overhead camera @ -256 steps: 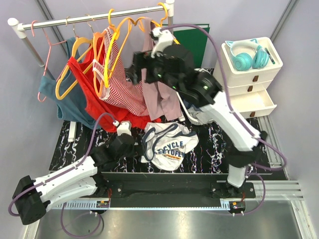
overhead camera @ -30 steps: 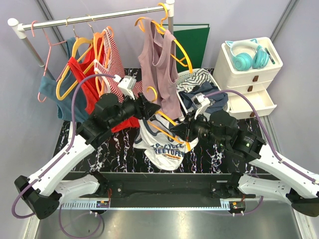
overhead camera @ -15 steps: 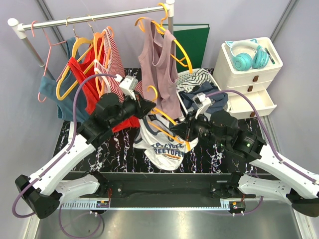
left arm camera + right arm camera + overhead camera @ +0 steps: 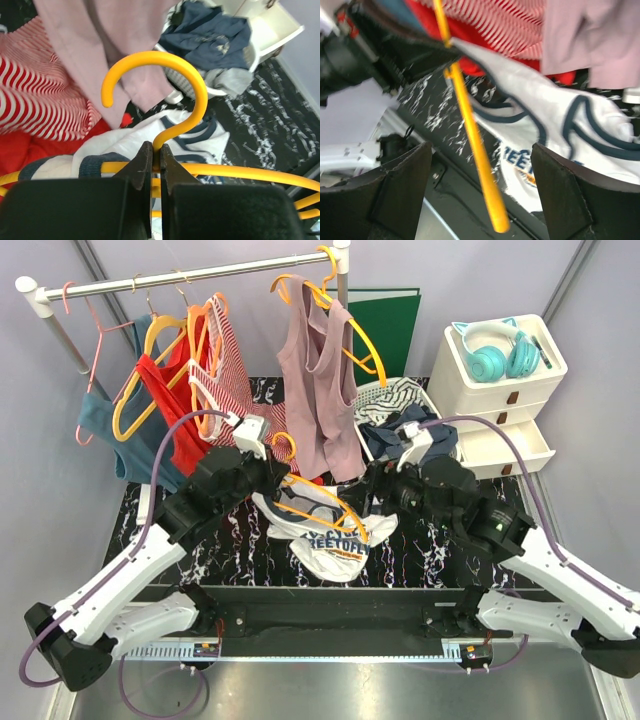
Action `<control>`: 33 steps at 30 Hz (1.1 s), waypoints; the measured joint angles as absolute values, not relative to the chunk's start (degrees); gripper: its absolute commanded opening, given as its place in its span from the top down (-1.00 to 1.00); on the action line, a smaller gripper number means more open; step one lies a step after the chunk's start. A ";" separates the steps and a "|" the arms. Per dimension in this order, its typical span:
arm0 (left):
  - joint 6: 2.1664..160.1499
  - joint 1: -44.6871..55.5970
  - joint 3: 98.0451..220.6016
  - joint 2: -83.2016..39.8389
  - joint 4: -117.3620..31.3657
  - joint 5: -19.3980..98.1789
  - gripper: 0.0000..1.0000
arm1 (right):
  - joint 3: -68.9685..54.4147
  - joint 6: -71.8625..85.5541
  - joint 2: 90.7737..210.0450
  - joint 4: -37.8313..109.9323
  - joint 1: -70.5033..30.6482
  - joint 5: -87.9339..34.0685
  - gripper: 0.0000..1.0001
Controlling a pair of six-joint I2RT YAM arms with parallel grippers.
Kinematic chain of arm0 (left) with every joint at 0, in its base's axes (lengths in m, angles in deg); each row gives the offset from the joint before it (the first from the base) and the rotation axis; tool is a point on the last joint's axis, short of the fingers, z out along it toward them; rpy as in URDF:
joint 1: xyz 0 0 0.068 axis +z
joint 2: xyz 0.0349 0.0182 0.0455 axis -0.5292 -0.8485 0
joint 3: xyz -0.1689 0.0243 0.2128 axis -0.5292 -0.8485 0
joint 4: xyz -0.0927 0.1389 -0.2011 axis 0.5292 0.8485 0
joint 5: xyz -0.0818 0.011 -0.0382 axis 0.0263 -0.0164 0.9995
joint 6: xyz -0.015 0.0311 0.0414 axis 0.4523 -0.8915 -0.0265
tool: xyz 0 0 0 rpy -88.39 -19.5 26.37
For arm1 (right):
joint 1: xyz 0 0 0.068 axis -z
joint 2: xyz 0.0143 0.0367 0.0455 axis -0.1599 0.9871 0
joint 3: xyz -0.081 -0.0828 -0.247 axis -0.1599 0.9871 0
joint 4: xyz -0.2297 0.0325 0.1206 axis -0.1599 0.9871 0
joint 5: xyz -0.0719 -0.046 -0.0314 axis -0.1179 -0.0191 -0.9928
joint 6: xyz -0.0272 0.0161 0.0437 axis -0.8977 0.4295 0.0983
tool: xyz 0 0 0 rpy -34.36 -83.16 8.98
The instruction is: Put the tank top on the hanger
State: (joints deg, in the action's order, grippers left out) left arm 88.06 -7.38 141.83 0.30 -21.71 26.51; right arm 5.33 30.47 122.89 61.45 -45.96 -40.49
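My left gripper [image 4: 277, 476] [image 4: 156, 152] is shut on the neck of the orange-yellow hanger [image 4: 325, 498] [image 4: 196, 95], just under its curved hook. The white tank top [image 4: 335, 540] [image 4: 117, 142] with navy trim is draped over the hanger's bar and sags onto the black marbled table. One navy-edged strap wraps the bar beside my left fingers. My right gripper [image 4: 368, 485] [image 4: 485, 192] is open, its fingers [image 4: 405, 185] wide apart on either side of the free end of the hanger [image 4: 472, 142] without touching it. The tank top [image 4: 545, 115] lies behind them.
A clothes rail [image 4: 190, 276] at the back carries a mauve tank top [image 4: 318, 370], a red-and-white striped top [image 4: 234, 355], a red top and spare hangers. At the right stand a laundry basket [image 4: 372, 397], a white drawer unit [image 4: 510, 405] with teal headphones [image 4: 492, 352], and a green folder [image 4: 385, 325].
The left gripper closed on the hanger's neck and drew it left and lower. The right gripper opened and let go of the hanger's arm; the top sagged down.
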 measured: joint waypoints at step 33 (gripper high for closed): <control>87.60 -7.38 141.00 6.90 -17.80 20.30 1.00 | 7.28 25.11 151.35 63.44 -31.31 -13.38 -0.65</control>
State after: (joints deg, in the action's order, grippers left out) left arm 87.60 -7.38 141.00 6.90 -17.80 20.30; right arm 7.28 25.11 151.35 63.44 -31.31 -13.38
